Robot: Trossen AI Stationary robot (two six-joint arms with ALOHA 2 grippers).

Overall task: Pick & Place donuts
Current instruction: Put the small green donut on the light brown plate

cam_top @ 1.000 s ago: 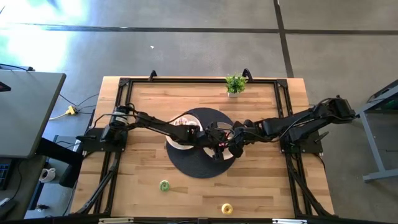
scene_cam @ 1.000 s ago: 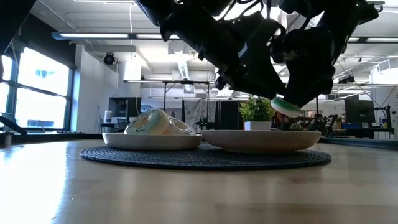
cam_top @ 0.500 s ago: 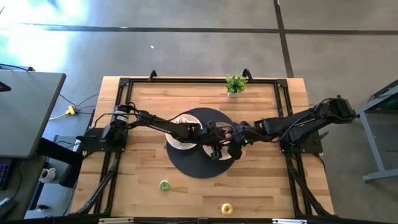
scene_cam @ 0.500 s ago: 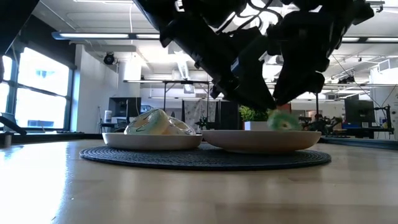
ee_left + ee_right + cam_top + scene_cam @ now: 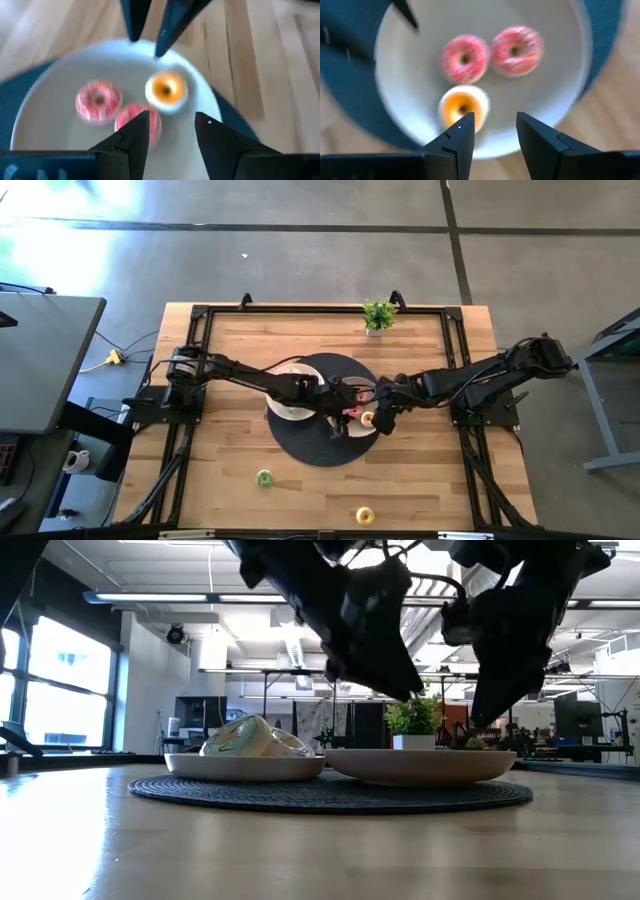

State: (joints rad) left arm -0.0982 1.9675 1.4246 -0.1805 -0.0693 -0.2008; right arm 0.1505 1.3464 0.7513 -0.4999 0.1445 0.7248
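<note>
No legible brand, label or writing anywhere. Round dark mat [image 5: 325, 442] at table centre as landmark, bearing two white plates. On the right-hand plate [image 5: 560, 107]: two pink sprinkled donuts [image 5: 465, 59] [image 5: 517, 44] side by side and one orange-iced cream donut [image 5: 463, 107] just beside them, nearest the right gripper's fingertips but not touched. Right gripper [image 5: 495, 127] above that plate's rim, fingers spread, empty. Left gripper [image 5: 172, 127] over the same plate from the opposite side, fingers likewise spread, empty, one pink donut partly behind a fingertip. Left-hand plate [image 5: 245, 766] heaped with pale donuts [image 5: 250, 738]. Off the mat, toward the table's near edge: green donut [image 5: 264, 478], yellow donut [image 5: 365, 516]. Beyond the mat, at the far edge: small potted plant [image 5: 378, 314].
</note>
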